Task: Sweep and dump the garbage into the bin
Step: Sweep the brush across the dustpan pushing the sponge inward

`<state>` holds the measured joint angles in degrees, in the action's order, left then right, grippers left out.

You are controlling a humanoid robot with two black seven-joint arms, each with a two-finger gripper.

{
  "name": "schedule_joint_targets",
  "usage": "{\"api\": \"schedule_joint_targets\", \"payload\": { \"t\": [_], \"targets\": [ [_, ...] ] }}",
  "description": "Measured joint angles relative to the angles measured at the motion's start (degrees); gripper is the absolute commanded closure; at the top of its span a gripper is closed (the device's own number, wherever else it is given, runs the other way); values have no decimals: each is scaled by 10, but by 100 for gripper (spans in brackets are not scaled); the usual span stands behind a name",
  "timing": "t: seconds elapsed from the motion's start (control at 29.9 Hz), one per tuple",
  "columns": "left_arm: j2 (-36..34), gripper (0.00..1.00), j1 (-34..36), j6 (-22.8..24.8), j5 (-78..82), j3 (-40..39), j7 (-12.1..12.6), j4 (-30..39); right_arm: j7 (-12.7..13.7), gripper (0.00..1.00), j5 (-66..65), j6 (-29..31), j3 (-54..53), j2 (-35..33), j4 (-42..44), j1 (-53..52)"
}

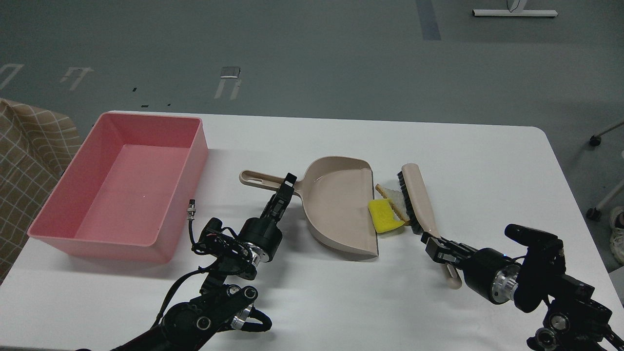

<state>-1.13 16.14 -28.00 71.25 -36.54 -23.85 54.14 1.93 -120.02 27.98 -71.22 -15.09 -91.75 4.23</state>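
Observation:
The beige dustpan (336, 204) lies mid-table with its mouth facing right. My left gripper (286, 184) is shut on the dustpan's handle (258, 179) where it meets the pan. The yellow sponge chunk (384, 217) sits at the pan's lip, and the white bread slice (394, 199) lies against it on the right. The beige brush (417, 197) presses its black bristles against both pieces. My right gripper (435, 246) is shut on the brush's handle. The pink bin (97, 248) stands empty at the left.
The white table (487, 156) has bare surface at the right and in front. A checked cloth (24, 146) hangs beyond the table's left edge. Chair wheels (594, 141) stand on the floor at the right.

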Motion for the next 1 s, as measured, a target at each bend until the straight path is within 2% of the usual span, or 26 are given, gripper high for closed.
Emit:
{"api": "schedule_joint_targets", "payload": {
  "t": [0.67, 1.0],
  "targets": [
    [-14, 69, -4, 0, -1, 0, -1, 5, 6, 80, -50, 0, 1, 143, 34, -4],
    [-13, 69, -5, 0, 0, 0, -1, 5, 11, 80, -50, 0, 3, 151, 31, -6]
  ]
}}
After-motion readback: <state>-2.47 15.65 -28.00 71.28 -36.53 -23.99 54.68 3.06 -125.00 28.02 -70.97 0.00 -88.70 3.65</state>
